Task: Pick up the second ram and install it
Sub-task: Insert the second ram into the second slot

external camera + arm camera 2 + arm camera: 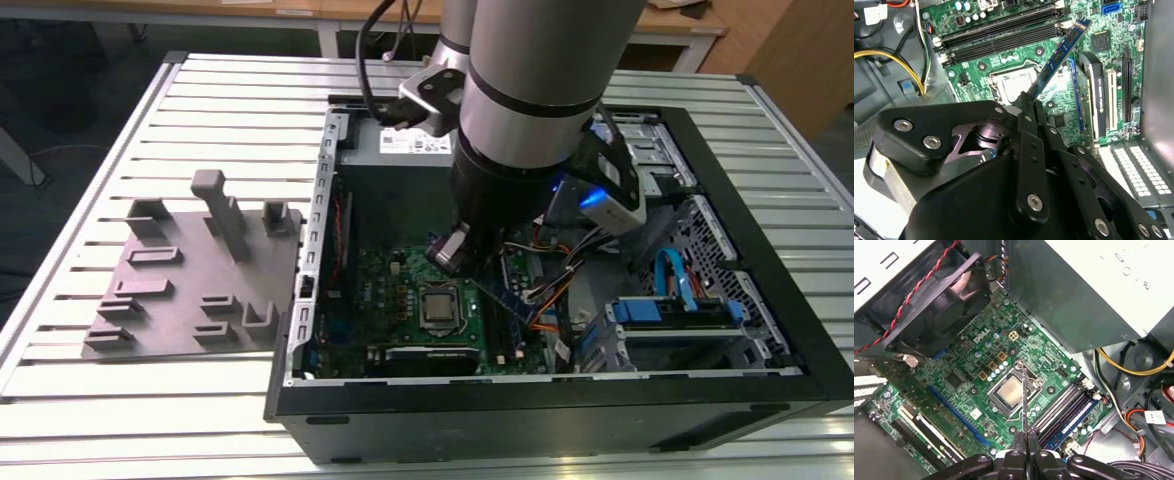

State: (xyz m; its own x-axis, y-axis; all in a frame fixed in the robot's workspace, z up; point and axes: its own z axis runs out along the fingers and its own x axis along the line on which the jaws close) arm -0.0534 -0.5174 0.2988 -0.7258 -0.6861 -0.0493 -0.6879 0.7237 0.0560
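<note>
We judge the step in hand to be the carry to the slot. The black two-finger tool [1026, 102] is clamped near the middle of the long, thin blue-green memory stick [1061, 50], which hangs over the green motherboard [1019, 56] and is not seated in the black memory slots [999, 35]. Seating calls for its edge to line up with a slot. The second wrist view shows the chip face; the first wrist view shows it edge-on over the silver processor socket [1010, 390].

White lettering is printed on the motherboard [981, 338], close to the processor socket [1010, 391]. A white sticker [410, 143] on the power supply [360, 152] and a white tag [1155, 417] among the cables carry print too small to read.
</note>
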